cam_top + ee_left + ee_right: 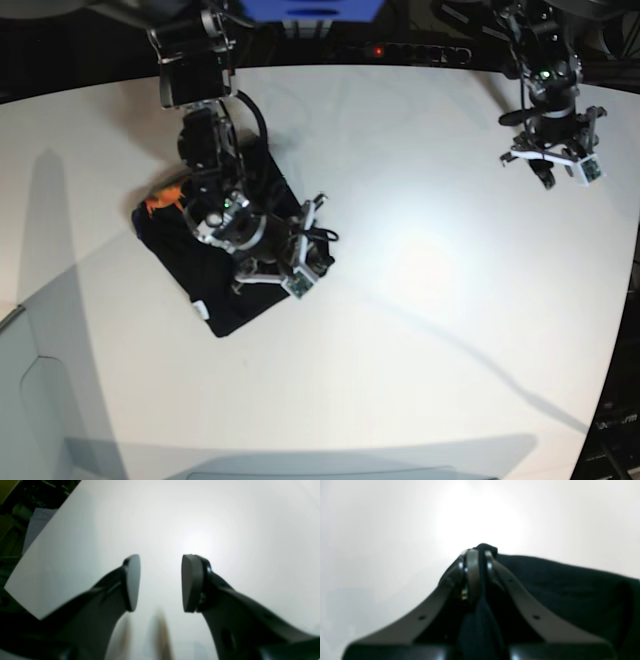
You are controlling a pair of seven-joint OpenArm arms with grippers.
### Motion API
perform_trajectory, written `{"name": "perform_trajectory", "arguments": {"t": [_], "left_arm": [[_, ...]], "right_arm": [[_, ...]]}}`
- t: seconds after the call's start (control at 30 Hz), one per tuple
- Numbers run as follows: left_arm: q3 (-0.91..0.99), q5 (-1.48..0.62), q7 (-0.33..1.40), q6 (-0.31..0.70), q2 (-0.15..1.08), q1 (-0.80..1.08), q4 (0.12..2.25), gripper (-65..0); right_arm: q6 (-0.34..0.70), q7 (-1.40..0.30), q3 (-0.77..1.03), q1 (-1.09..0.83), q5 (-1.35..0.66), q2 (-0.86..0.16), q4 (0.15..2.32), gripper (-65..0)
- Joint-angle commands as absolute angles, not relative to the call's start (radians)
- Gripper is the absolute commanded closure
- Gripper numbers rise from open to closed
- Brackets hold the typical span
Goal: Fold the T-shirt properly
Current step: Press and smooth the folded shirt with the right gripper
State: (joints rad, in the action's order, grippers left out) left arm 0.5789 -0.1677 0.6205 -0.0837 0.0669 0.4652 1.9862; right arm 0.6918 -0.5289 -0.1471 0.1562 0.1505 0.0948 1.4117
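Right gripper (480,555) is down low with its jaws pinched tight on a fold of the T-shirt (560,587), arm reaching out from the back. Left gripper (161,582) hangs off to the side, jaws apart, nothing between them.

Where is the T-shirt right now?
In the base view the T-shirt lies bunched on the white table, left of centre, under the right gripper, which pinches its edge.

no readable text, no labels, no brands, no numbers
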Motion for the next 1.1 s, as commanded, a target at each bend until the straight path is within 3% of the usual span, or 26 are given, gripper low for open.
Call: {"name": "perform_trajectory", "arguments": {"t": [0.0,0.3,0.4,0.53,0.63,0.8,1.07], "left_arm": [[0.582,-0.165,0.596,-0.088,0.076,0.467,2.006,-26.3],[0.582,-0.165,0.596,-0.088,0.074,0.467,2.006,-26.2],[0.582,-0.165,0.596,-0.088,0.074,0.47,2.006,-26.2],[0.579,-0.165,0.596,-0.09,0.074,0.472,2.006,-26.2],[0.581,-0.165,0.598,-0.09,0.074,0.472,2.006,-26.2],[0.579,-0.165,0.598,-0.09,0.073,0.472,2.006,-26.2],[0.579,-0.165,0.596,-0.088,0.042,0.466,2.006,-26.2]], "right_arm": [[0.698,-0.503,-0.147,0.188,0.131,0.105,1.426,0.0],[0.698,-0.503,-0.147,0.236,0.13,0.107,1.419,-0.5],[0.698,-0.503,-0.145,0.236,0.131,0.125,1.408,-10.0],[0.698,-0.503,-0.128,0.262,0.127,0.134,1.377,-29.4],[0.698,-0.503,-0.07,0.262,0.082,0.15,1.446,-36.9],[0.698,-0.515,0.079,0.26,0.054,0.148,1.607,-37.7],[0.698,-0.506,0.361,0.183,0.07,-0.022,1.552,-37.6]]}}
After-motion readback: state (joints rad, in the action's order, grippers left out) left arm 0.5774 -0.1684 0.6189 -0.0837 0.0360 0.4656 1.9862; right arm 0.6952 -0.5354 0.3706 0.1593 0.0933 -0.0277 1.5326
